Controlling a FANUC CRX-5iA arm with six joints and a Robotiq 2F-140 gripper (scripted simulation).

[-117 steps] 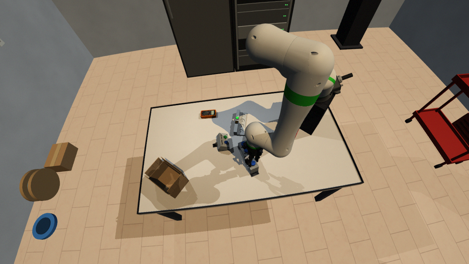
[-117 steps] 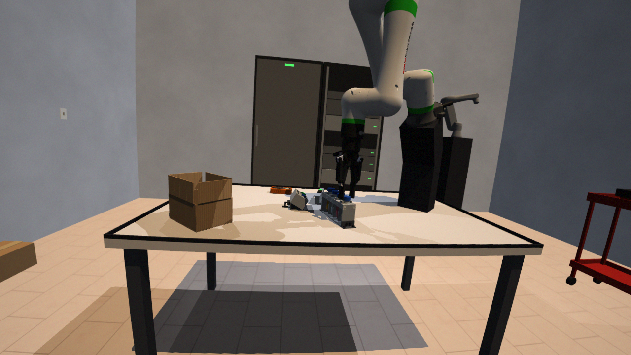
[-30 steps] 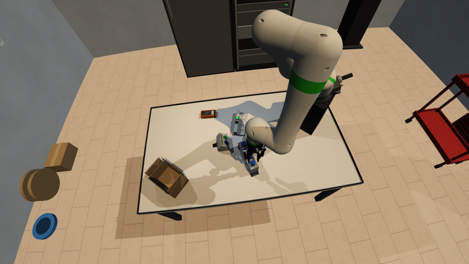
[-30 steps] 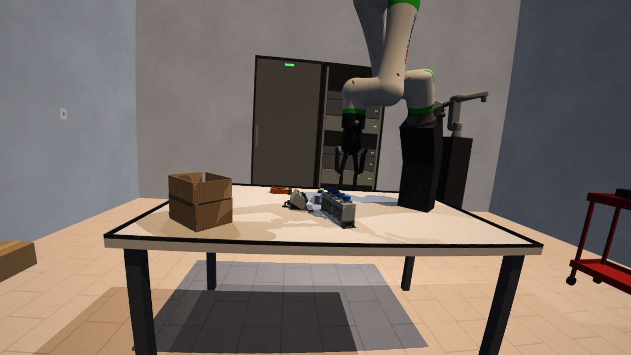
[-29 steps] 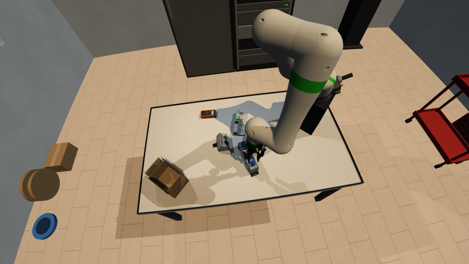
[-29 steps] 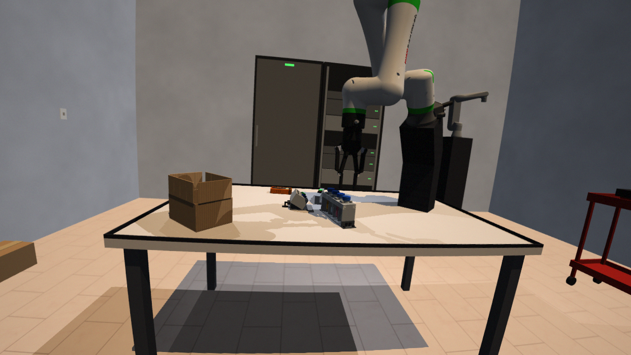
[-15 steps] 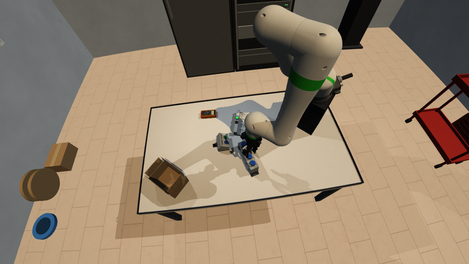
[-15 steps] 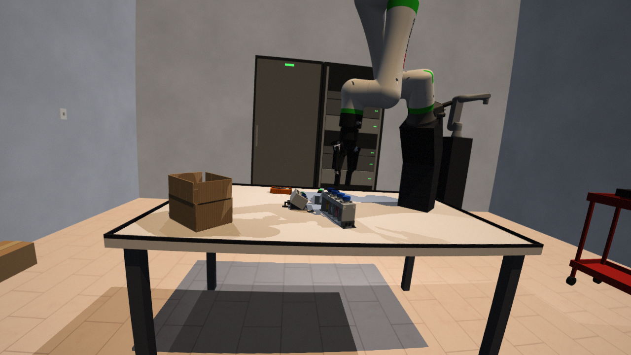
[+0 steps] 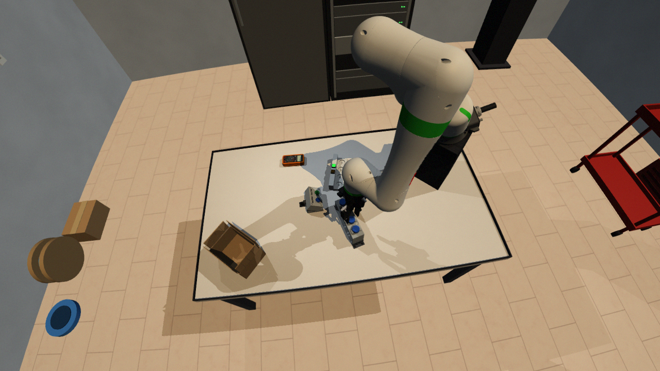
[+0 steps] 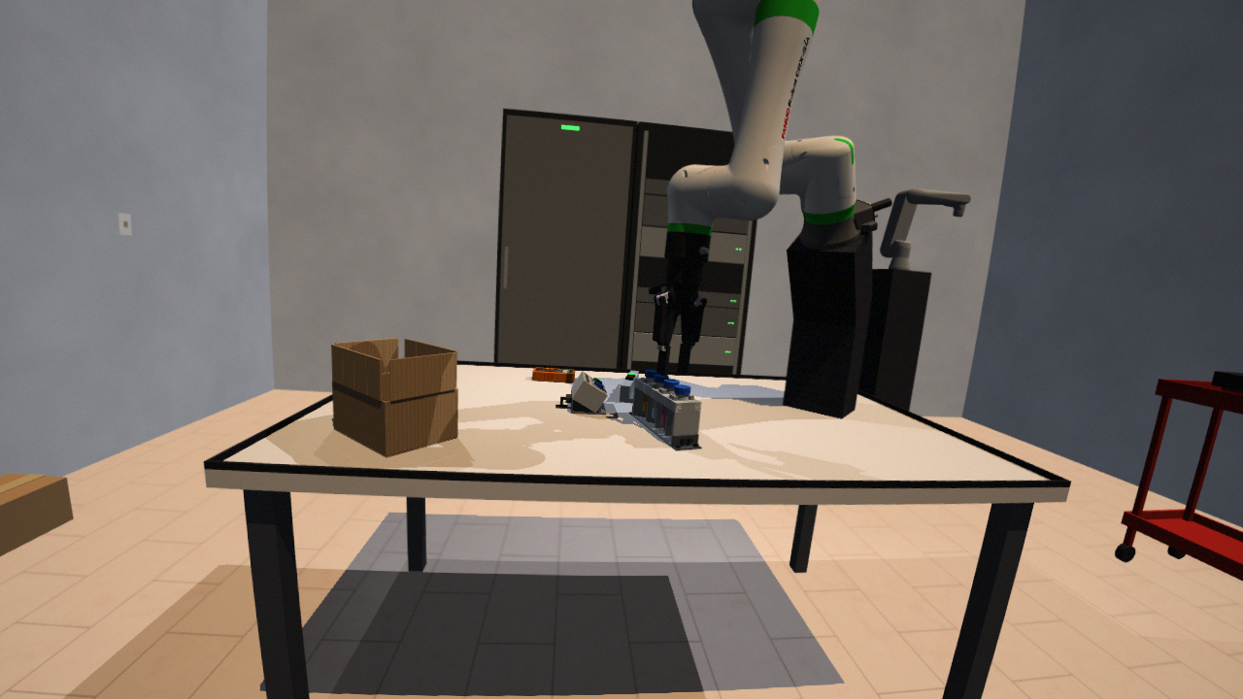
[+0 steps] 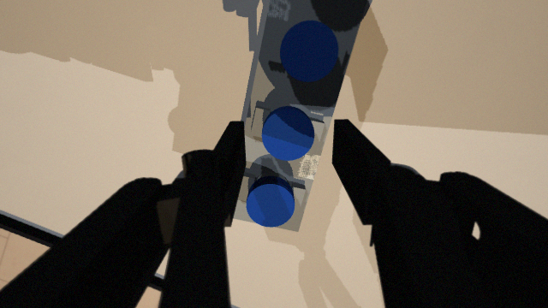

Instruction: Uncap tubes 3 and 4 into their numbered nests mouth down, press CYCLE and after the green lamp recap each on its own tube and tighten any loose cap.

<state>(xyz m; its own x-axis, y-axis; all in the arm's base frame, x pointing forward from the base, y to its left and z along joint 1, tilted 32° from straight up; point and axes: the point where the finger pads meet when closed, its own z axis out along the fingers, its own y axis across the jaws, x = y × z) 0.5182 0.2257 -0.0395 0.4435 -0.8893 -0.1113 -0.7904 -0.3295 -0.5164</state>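
The grey decapping station [image 9: 358, 239] [image 10: 683, 422] [image 11: 310, 166] lies at the table's middle with blue caps on its tubes. In the wrist view three caps show in a row: one at the station's end [image 11: 271, 204], a middle one [image 11: 288, 133] and a farther one [image 11: 309, 50]; beyond that the block is in dark shadow. My gripper [image 9: 352, 210] [image 10: 673, 363] [image 11: 288, 142] hangs above the station, partly open and empty, its fingers to either side of the middle cap and clear of it. The cap tray [image 9: 330, 177] shows a lit green lamp [image 9: 333, 164]. The key housing [image 9: 314, 199] [image 10: 589, 393] stands beside the station.
An open cardboard box [image 9: 234, 249] [image 10: 395, 396] stands at the table's front left. An orange multimeter [image 9: 293, 159] [image 10: 554, 374] lies at the back. The arm's black base [image 10: 821, 330] stands at the table's right rear. A red cart [image 9: 627, 180] stands off the table.
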